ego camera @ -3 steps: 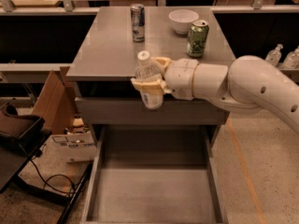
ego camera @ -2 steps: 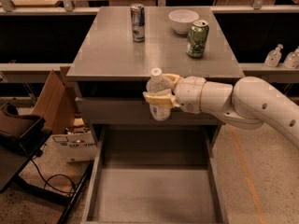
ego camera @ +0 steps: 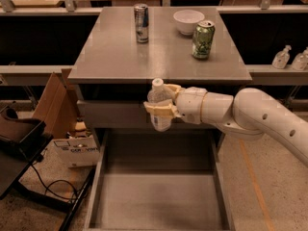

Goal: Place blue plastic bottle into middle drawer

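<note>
The blue plastic bottle [ego camera: 158,105], clear with a white cap, is upright in my gripper [ego camera: 160,102], whose tan fingers [ego camera: 159,110] are shut around its body. The white arm reaches in from the right. The bottle hangs in front of the cabinet's top front edge, above the back part of the middle drawer [ego camera: 159,196]. That drawer is pulled out wide, a grey metal box with a bare flat floor and low side walls.
On the grey cabinet top [ego camera: 115,52] stand a slim silver-blue can [ego camera: 141,23], a white bowl [ego camera: 188,21] and a green can [ego camera: 203,39]. A cardboard box [ego camera: 53,105] and a white box [ego camera: 77,150] sit at the left, with cables on the floor.
My gripper has moved the bottle down and a little to the right, from the tabletop edge level to in front of the cabinet face above the open drawer.
</note>
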`<state>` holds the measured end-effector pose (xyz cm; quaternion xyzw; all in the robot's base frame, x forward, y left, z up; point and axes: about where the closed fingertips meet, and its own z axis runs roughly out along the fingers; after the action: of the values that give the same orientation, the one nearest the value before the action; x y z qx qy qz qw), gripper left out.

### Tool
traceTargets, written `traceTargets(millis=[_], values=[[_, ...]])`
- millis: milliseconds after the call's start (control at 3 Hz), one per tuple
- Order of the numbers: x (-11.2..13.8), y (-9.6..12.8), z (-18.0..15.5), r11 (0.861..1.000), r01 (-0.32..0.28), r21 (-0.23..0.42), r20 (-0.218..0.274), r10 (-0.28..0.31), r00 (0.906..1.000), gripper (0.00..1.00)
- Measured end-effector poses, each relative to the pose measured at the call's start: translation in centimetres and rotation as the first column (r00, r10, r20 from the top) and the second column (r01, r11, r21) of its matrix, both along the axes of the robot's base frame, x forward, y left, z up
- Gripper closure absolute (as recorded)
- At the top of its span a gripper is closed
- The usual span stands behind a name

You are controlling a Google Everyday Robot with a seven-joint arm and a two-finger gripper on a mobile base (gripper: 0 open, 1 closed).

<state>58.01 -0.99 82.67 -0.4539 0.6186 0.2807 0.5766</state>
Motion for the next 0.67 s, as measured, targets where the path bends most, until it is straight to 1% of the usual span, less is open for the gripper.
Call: traceTargets(millis=[333,667], values=[[-1.8,0.0,-4.8,0.999,0.032,0.034,-0.058,-0.03,0.9979,1.0],[-5.0,1.2,-14.1,0.997,0.026,0.069,-0.112,-0.018,0.9936,1.0]])
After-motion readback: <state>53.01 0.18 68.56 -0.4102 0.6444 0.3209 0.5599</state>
